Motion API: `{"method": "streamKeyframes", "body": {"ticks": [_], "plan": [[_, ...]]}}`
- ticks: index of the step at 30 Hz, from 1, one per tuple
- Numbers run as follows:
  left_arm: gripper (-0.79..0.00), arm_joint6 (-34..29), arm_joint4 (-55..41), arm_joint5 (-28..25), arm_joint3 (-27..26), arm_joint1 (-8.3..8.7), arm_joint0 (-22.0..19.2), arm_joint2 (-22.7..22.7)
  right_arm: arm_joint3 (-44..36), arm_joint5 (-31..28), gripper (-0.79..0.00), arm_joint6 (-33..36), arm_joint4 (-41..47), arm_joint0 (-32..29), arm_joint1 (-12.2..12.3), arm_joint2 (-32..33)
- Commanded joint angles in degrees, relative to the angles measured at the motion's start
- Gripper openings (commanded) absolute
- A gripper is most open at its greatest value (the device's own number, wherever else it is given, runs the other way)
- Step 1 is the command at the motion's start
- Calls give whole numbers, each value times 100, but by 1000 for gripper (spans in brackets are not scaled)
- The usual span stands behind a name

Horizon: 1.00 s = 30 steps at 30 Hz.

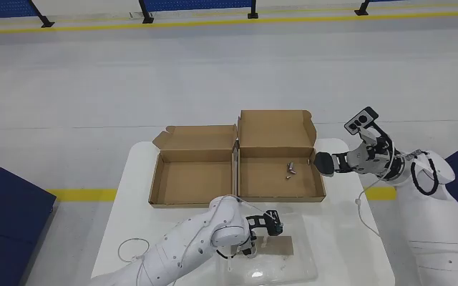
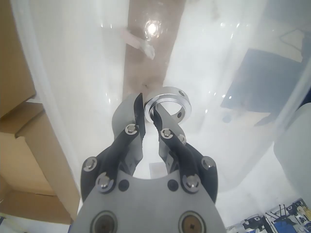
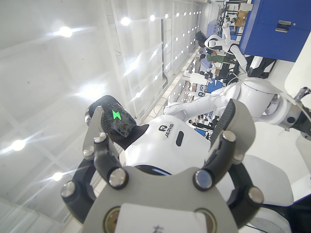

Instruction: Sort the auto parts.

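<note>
My left arm is folded in close, elbow bent, with the forearm lying across the near side of the counter (image 1: 336, 222) and the wrist hanging over the clear bin (image 1: 309, 274) at 6 o'clock. My left pincer (image 2: 147, 105) points down into that bin and is clamped on the wall of a silver ring (image 2: 170, 96). One finger (image 2: 139, 112) presses the outside and the other passes through the hole. The ring sits tilted in the grip, low over the bin's floor (I cannot tell whether it touches). Beyond my fingertips a brown strip (image 2: 150, 69) shows through the clear floor. A small pale piece (image 2: 139, 44) lies over the strip, well apart from the ring.

My right arm is stretched out at 3 o'clock, off the counter's edge. Its dark joint is just beside the outer wall of the right box (image 1: 265, 184). The wrist is turned upward, so my right pincer (image 3: 165, 105) faces the ceiling lights with its fingers spread wide and nothing between them.

At 12 o'clock two open cardboard boxes stand side by side, walls touching. The left box (image 1: 193, 154) is toward 11 and the right box toward 1. A few small metal parts (image 1: 290, 169) lie on the right box's floor, just right of its middle.
</note>
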Motion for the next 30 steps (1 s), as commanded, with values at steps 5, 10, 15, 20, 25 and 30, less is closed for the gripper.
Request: {"method": "streamKeyframes", "body": {"ticks": [5,10,15,20,25,30], "plan": [[-785,-8,-144,-177,-631,205,278,-400,0,0,0,0,0,0,0,0],[-785,-8,-144,-177,-631,205,278,-400,0,0,0,0,0,0,0,0],[-785,174,-139,-128,-634,215,321,-451,0,0,0,0,0,0,0,0],[-785,748,-298,-211,-966,399,617,-1070,0,0,0,0,0,0,0,0],[-785,1496,-646,-802,-1372,684,1281,-2010,0,0,0,0,0,0,0,0],[-785,2233,-1025,-1513,-1585,873,1836,-2657,0,0,0,0,0,0,0,0]]}}
